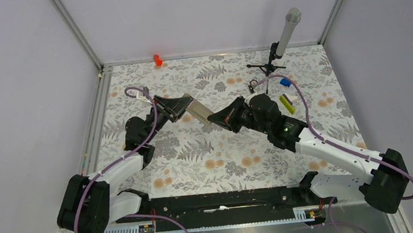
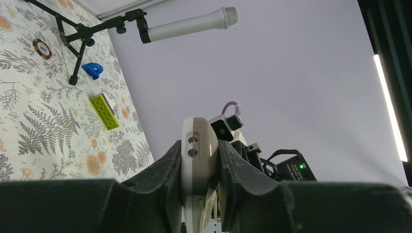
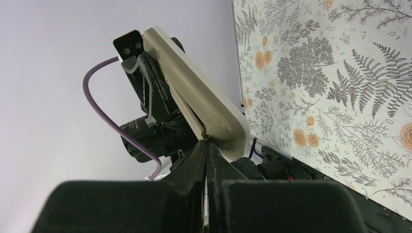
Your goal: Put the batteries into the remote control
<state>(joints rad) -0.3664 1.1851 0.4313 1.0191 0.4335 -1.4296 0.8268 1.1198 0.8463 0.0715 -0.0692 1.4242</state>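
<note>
Down at the near edge both arms reach in and meet over the middle of the table point(image 1: 197, 163), with open floral cloth all round them. The left gripper point(image 1: 185, 105) is clamped on the remote control point(image 1: 199, 112), holding it tilted, up off the surface. The left wrist view has it edge-on, squeezed between both fingers point(image 2: 165, 170). The right gripper point(image 1: 216, 117) has its fingers pressed together right at the remote's free end, and whether they nip anything there, can't tell. Further back on the right sit a yellow-green brick point(image 1: 287, 104), a blue piece point(image 1: 285, 81) and the microphone stand point(image 1: 285, 34), plus a small ring point(image 2: 42, 47), plainer from the left wrist. A red object point(image 1: 157, 59) sits at the far wall
</note>
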